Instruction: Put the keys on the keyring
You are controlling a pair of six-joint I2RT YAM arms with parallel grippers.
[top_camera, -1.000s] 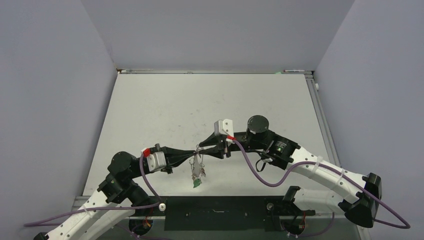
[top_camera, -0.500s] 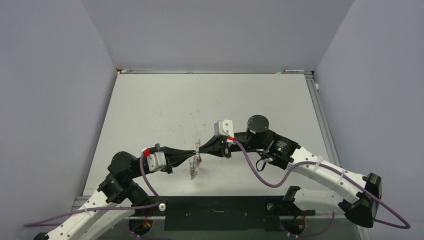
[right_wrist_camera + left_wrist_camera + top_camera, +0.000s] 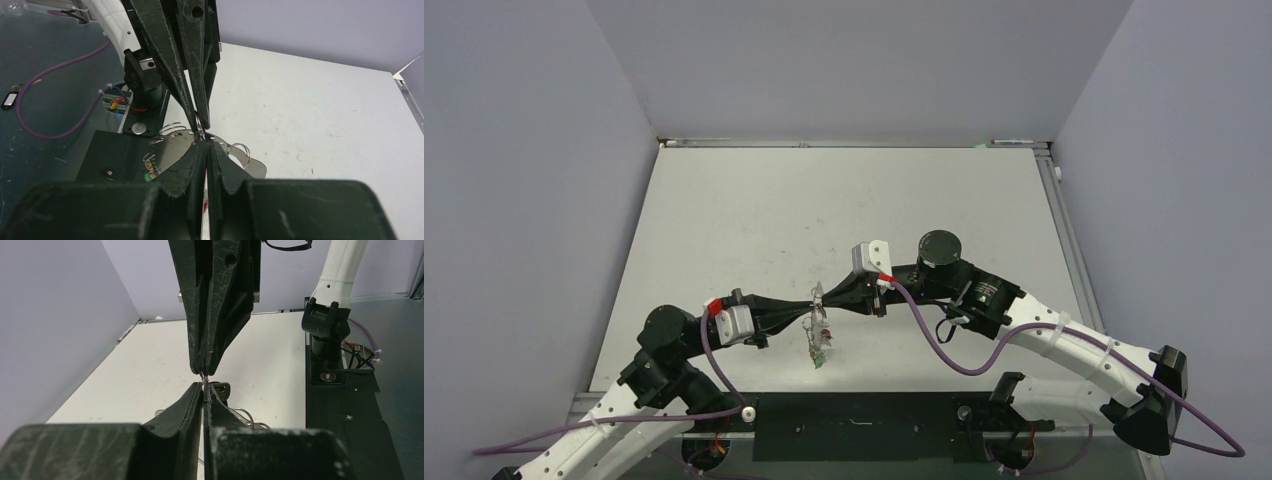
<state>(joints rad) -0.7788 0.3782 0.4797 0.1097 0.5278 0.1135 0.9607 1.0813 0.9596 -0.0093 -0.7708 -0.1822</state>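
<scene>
Swinging lower again, the keys (image 3: 820,350) dangle from the keyring (image 3: 204,382), which is pinched between the closed left hand (image 3: 811,306) and right hand (image 3: 827,295) above the tabletop (image 3: 754,210). Several look threaded already; whether more remain, I can't tell.

The top camera looks down from behind over the whole surface (image 3: 754,220). The 2 wrist cameras face each other closely, both showing the left gripper (image 3: 204,387) and right gripper (image 3: 205,145).

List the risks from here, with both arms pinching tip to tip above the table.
1. The left gripper and right gripper pinch only with their very tips; a small slip could drop the keys dangling below.
2. Those keys hang loose and may swing.
3. The fingers almost touch, so a push could jam them together.
</scene>
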